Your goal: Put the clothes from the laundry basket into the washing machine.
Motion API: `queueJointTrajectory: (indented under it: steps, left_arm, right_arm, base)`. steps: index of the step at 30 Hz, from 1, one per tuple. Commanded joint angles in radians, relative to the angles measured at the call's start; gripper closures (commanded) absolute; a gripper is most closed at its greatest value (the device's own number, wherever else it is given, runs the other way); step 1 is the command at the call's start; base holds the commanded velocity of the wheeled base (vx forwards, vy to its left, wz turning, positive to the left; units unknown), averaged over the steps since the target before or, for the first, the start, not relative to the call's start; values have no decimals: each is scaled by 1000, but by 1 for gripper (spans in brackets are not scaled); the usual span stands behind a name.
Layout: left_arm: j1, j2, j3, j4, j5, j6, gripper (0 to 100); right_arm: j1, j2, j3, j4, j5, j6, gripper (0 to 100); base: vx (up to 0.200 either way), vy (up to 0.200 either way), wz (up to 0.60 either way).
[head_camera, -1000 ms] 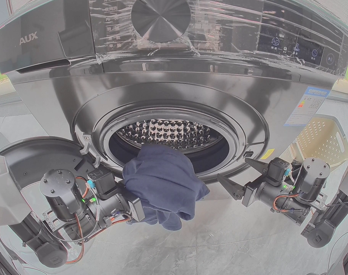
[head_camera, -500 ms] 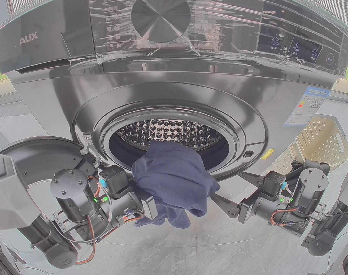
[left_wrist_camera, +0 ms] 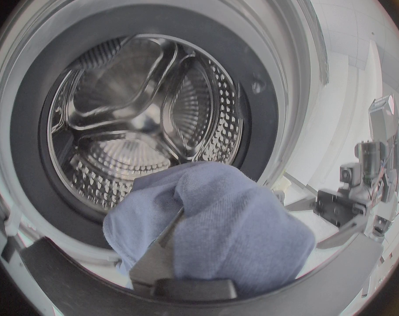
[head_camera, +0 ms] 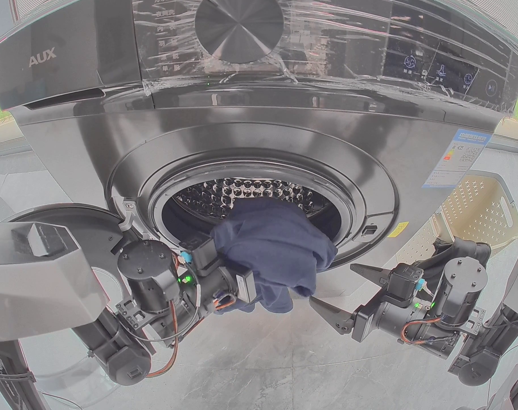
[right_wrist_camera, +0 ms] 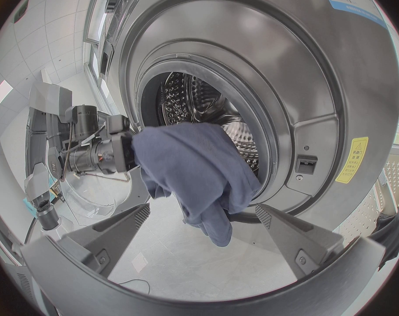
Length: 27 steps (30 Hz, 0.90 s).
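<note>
My left gripper (left_wrist_camera: 184, 227) clamped on navy garment (head_camera: 276, 246), cloth hanging over washing machine (head_camera: 259, 126) mouth's lower lip, my right gripper (head_camera: 333, 286) spread, empty, just below that mouth.

My head camera looks forward and down, close on the washing machine (head_camera: 270, 138). Both wrist cameras face its drum (left_wrist_camera: 120, 88), nearer, from opposite sides.

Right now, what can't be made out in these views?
- Laundry basket contents: head view, right arm and washing machine block them.
- Drum lower part: left wrist view, navy garment covers it.
- Left hand: left wrist view, one finger is buried in the garment.
</note>
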<state>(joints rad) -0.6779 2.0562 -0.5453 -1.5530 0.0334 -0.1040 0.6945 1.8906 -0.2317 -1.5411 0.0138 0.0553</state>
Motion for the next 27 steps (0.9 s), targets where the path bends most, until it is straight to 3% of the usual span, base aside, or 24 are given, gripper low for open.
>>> queueJointTrajectory:
  steps: [1, 8, 19, 27]
  left_arm:
    - [-14, -18, 146, 1, 16, -6, 100]
    - [-12, -18, 148, -1, -3, -5, 100]
    - [-2, 45, 38, 1, -24, 10, 100]
    - [55, 139, -110, 1, -49, -5, 100]
  right_arm:
    - [-1, 4, -6, -1, 2, 0, 0]
    - [2, 7, -8, -1, 0, 0, 0]
    - [5, 5, -8, -1, -2, 1, 0]
    - [8, 5, -3, -1, -2, 1, 0]
  base:
    - [0, 0, 0]
    - [171, 0, 0]
    - [0, 0, 0]
    - [0, 0, 0]
